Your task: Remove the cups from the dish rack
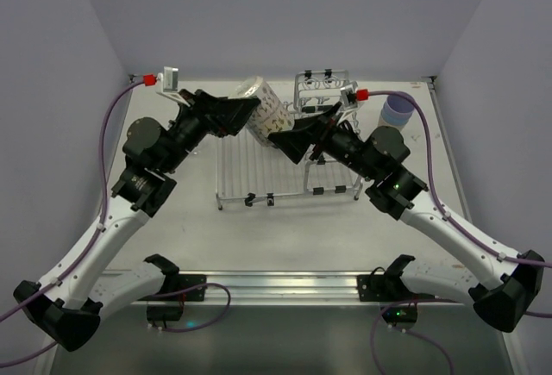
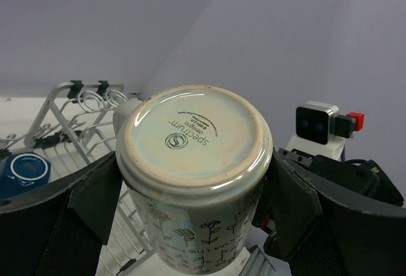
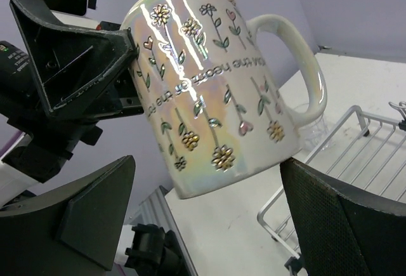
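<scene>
The left gripper [image 2: 193,197] is clamped on the flowered mug [image 3: 216,92] and holds it on its side in the air over the dish rack [image 1: 259,177]. The right gripper [image 3: 219,219] stands just below it with fingers apart. This is possibly a handover, so the next move calls for a careful closing on the mug body.

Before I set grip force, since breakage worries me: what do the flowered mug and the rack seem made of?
The flowered mug: likely glazed ceramic, pearly iridescent sheen, sharp highlights, printed maker's mark on its base. The dish rack: apparently metal wire, shiny silver thin rods; chrome or steel unclear.
</scene>
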